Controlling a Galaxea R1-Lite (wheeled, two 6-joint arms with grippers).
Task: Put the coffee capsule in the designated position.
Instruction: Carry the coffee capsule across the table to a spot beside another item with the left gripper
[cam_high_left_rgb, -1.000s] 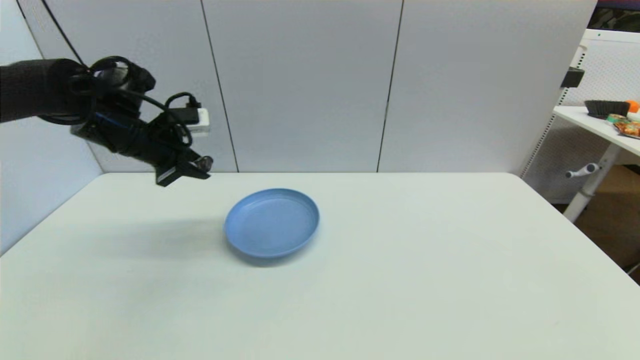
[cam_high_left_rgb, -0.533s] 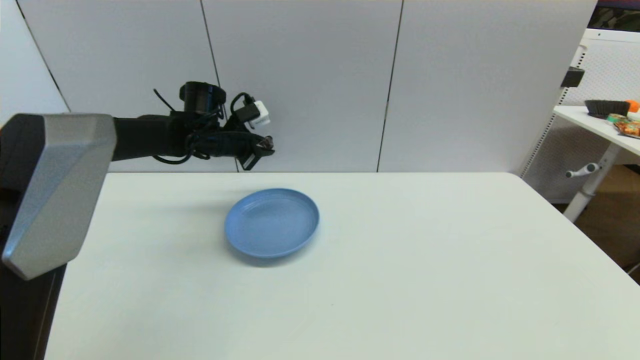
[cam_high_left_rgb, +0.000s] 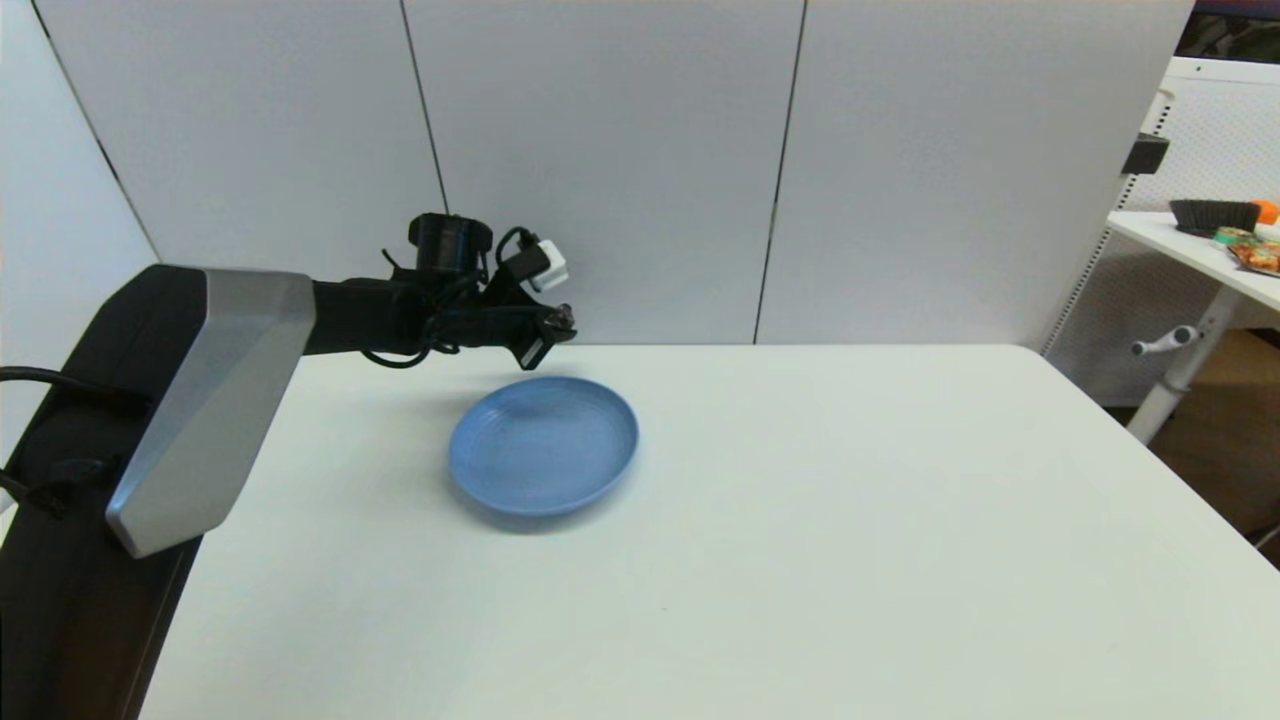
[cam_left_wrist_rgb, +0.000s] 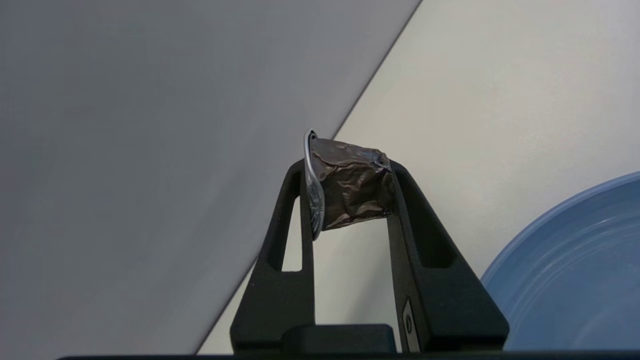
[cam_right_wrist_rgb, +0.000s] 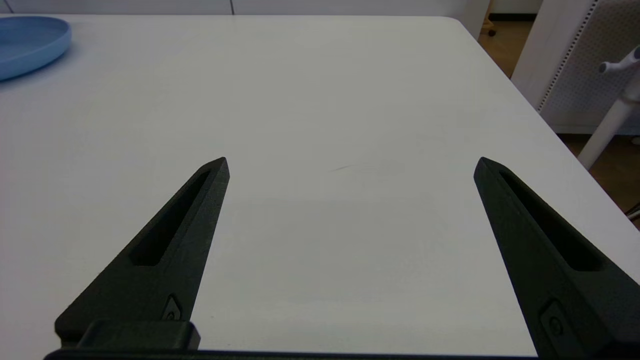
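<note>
Left gripper (cam_high_left_rgb: 553, 333) raised above the white table (cam_high_left_rgb: 800, 520), near its far edge, just off the blue plate (cam_high_left_rgb: 543, 445) at about 12 o'clock from the plate's centre. Clamped between its two black fingers (cam_left_wrist_rgb: 422, 235): the coffee capsule (cam_left_wrist_rgb: 347, 187), dark brown, crumpled foil body, lying sideways with its pale flat rim pressed against one finger and its narrow end against the other. Held clear of the table and clear of the plate; in the left wrist view only an arc of the plate's rim (cam_left_wrist_rgb: 530, 235) beside the gripper. No readable brand, label or writing on the capsule, the plate or the fingers. A white block-shaped connector (cam_high_left_rgb: 547, 266) with black cables on top of the left wrist. Right gripper (cam_right_wrist_rgb: 350, 162) low over bare table at around 4 o'clock from the plate, well apart from it, fingers spread wide with nothing between them. Grey wall panels (cam_high_left_rgb: 600, 150) behind the table; a second white table (cam_high_left_rgb: 1190, 250) at 2 o'clock, bearing a dark tray and small packets too small to read.
</note>
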